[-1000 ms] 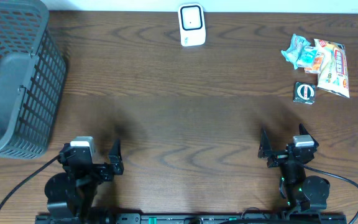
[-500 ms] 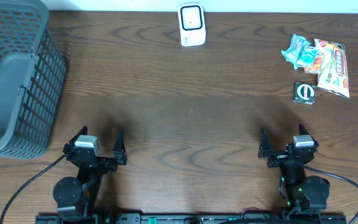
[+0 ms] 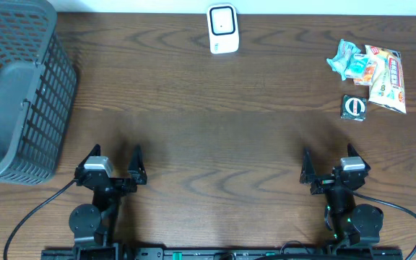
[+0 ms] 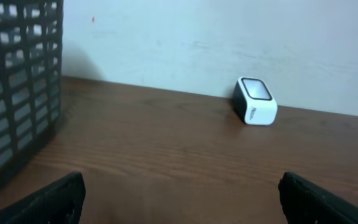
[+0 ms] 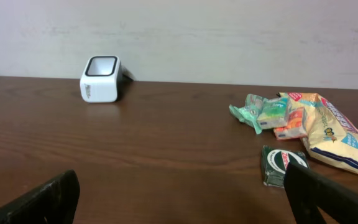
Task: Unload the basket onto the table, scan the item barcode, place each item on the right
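The white barcode scanner point(image 3: 222, 29) stands at the table's far edge, also visible in the left wrist view point(image 4: 255, 101) and the right wrist view point(image 5: 100, 79). The items lie at the far right: a heap of snack packets point(image 3: 373, 66) and a small dark green box point(image 3: 354, 107) in front of it, seen too from the right wrist point(image 5: 281, 165). My left gripper point(image 3: 115, 157) is open over bare wood near the front edge, holding nothing point(image 4: 179, 190). My right gripper point(image 3: 328, 162) is open as well and holds nothing point(image 5: 180, 190). No barcode is visible.
A grey mesh basket point(image 3: 16, 94) fills the far left corner and shows at the left of the left wrist view point(image 4: 17, 93). A white wall runs behind the table. Both arm bases sit at the front edge.
The left arm has shifted slightly forward, its gripper still open. The right arm and the items have not moved.
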`<action>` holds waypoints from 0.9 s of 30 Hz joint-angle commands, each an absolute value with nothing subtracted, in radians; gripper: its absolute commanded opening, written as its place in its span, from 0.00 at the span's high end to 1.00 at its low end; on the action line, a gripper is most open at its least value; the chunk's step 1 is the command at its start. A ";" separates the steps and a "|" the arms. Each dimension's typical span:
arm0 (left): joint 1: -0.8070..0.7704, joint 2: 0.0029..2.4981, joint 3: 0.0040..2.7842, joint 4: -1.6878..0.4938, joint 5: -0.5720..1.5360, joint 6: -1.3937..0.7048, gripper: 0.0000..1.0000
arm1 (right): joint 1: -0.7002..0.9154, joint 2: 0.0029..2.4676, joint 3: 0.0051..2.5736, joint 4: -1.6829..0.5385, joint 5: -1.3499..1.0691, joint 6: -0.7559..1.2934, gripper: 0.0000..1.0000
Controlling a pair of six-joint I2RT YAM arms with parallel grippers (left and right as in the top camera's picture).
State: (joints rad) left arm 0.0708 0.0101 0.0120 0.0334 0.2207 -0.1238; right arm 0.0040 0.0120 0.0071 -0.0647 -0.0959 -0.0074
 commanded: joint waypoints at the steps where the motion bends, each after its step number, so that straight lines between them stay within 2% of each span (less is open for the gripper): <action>1: 0.068 0.002 0.004 0.047 0.190 -0.158 0.02 | 0.007 0.006 0.006 -0.070 -0.088 0.006 0.01; 7: 0.068 0.002 0.004 -0.054 0.190 -0.150 0.02 | 0.007 0.006 0.006 -0.070 -0.088 0.006 0.01; 15: 0.045 0.001 0.004 -0.052 0.227 0.022 0.02 | 0.007 0.006 0.006 -0.070 -0.088 0.006 0.01; 27: 0.042 0.001 0.004 -0.056 0.224 0.046 0.03 | 0.007 0.006 0.006 -0.070 -0.088 0.006 0.01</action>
State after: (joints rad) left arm 0.0467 0.0101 0.0116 -0.0036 0.1963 0.0132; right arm 0.0040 0.0120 0.0071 -0.0647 -0.0959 -0.0074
